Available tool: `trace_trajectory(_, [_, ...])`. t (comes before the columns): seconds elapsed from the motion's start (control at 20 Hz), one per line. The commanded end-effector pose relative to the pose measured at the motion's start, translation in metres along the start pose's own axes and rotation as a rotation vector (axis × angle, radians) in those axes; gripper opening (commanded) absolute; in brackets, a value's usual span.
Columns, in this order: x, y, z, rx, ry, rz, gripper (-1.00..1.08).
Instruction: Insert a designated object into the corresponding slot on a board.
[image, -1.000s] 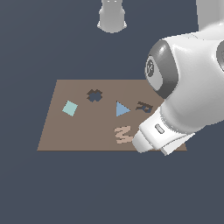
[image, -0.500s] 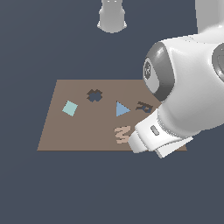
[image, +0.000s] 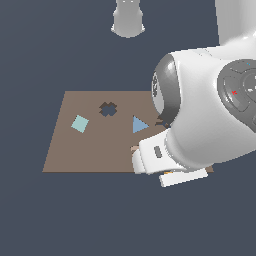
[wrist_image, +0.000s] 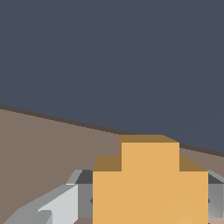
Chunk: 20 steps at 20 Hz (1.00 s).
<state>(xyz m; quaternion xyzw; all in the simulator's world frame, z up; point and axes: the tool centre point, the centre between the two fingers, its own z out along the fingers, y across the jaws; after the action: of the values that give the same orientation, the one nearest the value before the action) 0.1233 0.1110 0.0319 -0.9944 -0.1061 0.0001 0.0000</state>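
Over the last second we dropped the arm lower over the near edge of the board (image: 75, 150); the tan M we could see before was now hidden under the wrist. In the wrist view the orange cross (wrist_image: 150, 183) sat right between the gripper (wrist_image: 144, 199) fingers (wrist_image: 52, 205), flanked on both sides. The grasp was closed. The slot (image: 107, 108) lay well away from the tool, still unfilled. Our read: carrying stage, insertion not started.
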Motion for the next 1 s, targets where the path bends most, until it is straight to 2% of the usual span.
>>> trace_trajectory(0.0, [0.003,0.013,-0.001,0.0,0.001,0.093,-1.0])
trace_trajectory(0.5, [0.001,0.066,-0.002,0.0,0.001,0.48,-1.0])
trace_trajectory(0.95, [-0.02,0.112,-0.004,0.001,0.001,0.836,-1.0])
